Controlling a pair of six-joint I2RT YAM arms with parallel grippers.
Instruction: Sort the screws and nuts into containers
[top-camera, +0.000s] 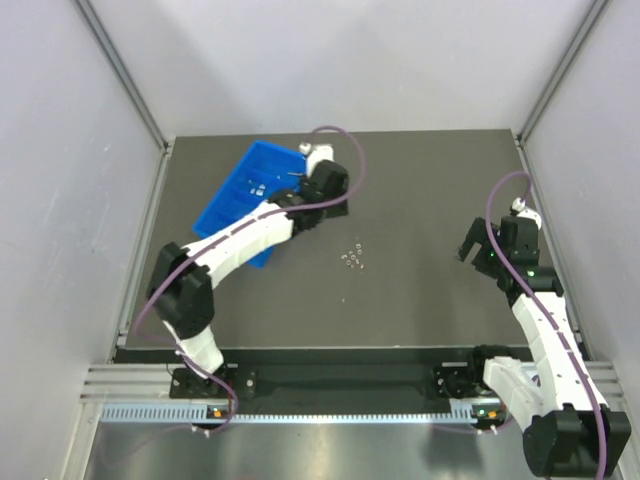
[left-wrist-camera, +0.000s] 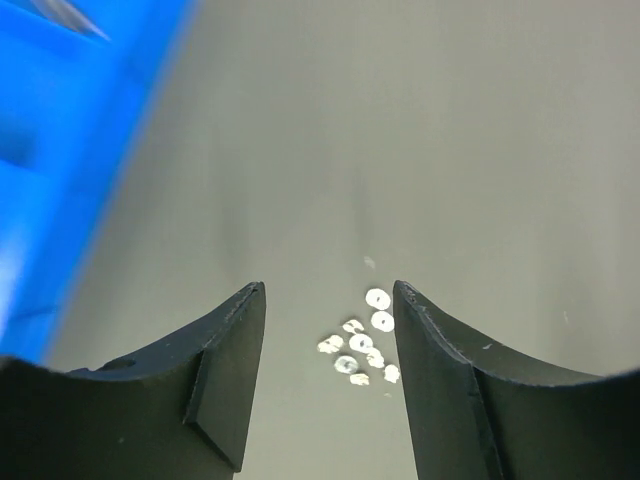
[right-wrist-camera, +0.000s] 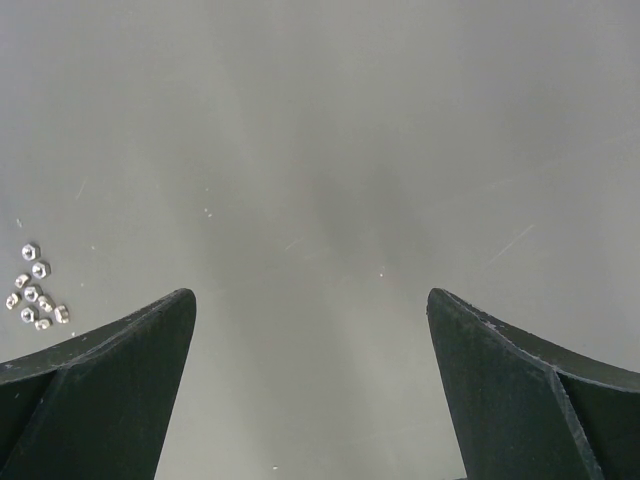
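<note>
**Picking the Next Nut from the Cluster**

**1. Step in hand (judged)**
The blue tray (top-camera: 235, 195) lies angled at the far left of the bench (top-camera: 430, 190). One of its compartments shows a few silver pieces, too small to tell as nuts or screws. The loose nuts (top-camera: 352, 258) sit in a tight cluster near the middle of the bench, several of them touching, well apart from the tray. No loose screws can be made out. The likely step is for the left arm to fetch one nut.

- Select a nut on the outer edge of the cluster, not one in its centre.
- Centre it in the gap; in the left wrist view the cluster lies toward the right-hand finger.
- Lower until the tips are just clear of the bench, then close across the nut's flat sides.
- Confirm that a single nut is held before lifting; neighbours may be dragged or scattered.
- Release low inside the chosen compartment, so that the nut does not bounce over a cross wall.

**2. Fingers**
- Left fingers (left-wrist-camera: 230, 370): just beside the tray's right-hand edge, parted to a moderate gap, released, holding and touching nothing.
- Right fingers (right-wrist-camera: 110, 380): at the right side of the bench, spread wide, released and empty; the nuts show far to their left.
</note>
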